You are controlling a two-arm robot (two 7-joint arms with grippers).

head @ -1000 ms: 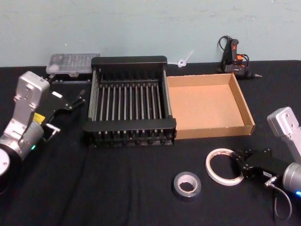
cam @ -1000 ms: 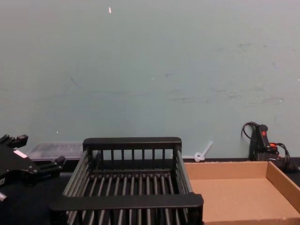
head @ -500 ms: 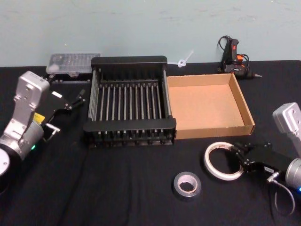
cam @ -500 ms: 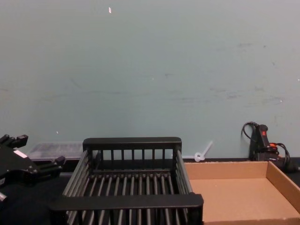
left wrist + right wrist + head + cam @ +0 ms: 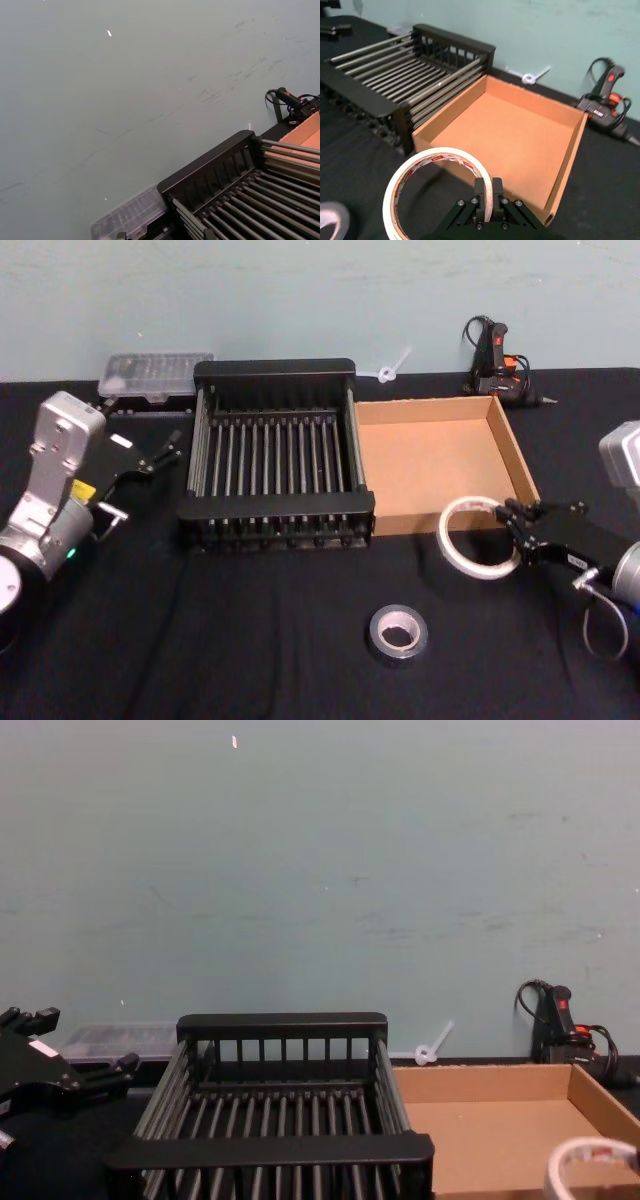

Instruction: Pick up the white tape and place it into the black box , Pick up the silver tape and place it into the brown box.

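My right gripper (image 5: 512, 530) is shut on the rim of the white tape (image 5: 470, 552), a wide thin ring with a red-printed core, held in the air in front of the brown box (image 5: 520, 450). The wrist view has the fingers (image 5: 487, 192) pinching the white tape (image 5: 420, 165) with the brown box (image 5: 510, 125) just beyond. In the chest view, the white tape (image 5: 590, 1165) rises at the lower right. The silver tape (image 5: 398, 633) lies flat on the black cloth nearer me. The black box (image 5: 275, 370) stands left of the brown box. My left gripper (image 5: 165, 452) idles left of the crate.
A clear plastic case (image 5: 155, 375) lies behind the crate's left corner. A glue gun (image 5: 497, 365) with its cable sits behind the brown box, and a white zip tie (image 5: 390, 368) lies by the wall. The wall closes the back of the table.
My right gripper has lifted the white tape off the cloth and carried it up towards the brown box's front wall. The left arm and silver tape have not moved.
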